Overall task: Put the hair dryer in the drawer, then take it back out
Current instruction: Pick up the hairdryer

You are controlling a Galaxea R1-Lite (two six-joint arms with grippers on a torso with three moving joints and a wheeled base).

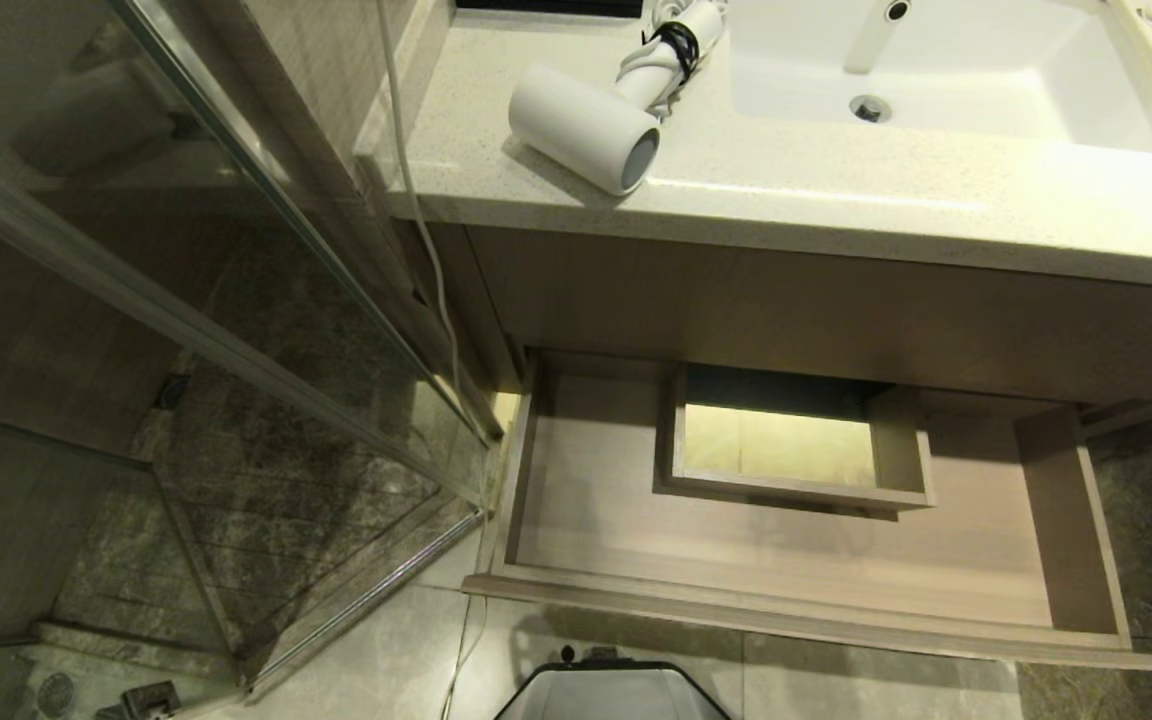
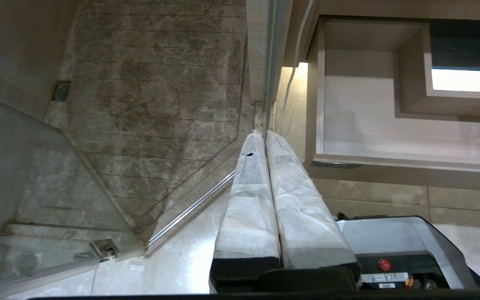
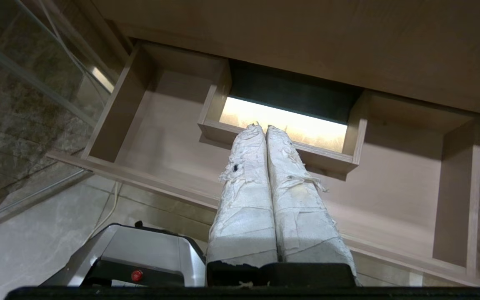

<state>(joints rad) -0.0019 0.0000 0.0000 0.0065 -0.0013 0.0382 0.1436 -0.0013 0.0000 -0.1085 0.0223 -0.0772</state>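
On the counter [image 1: 836,200] beside the sink [image 1: 946,70] lies the hair dryer [image 1: 586,135], barrel end toward me and slightly right, long axis running back along the handle. The drawer [image 1: 786,560] stands open. I see my left gripper [image 2: 263,134] and right gripper [image 3: 263,128] clenched, empty. The round barrel could probably roll off the edge if I nudge it.

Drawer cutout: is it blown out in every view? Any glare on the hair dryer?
Head view: the cutout in the drawer glows yellowish but keeps tone; the hair dryer is evenly lit, no hotspot, with a soft shadow on the counter. Left wrist view: the cutout is clipped nearly white. Right wrist view: bright and washed out behind the shut right gripper.
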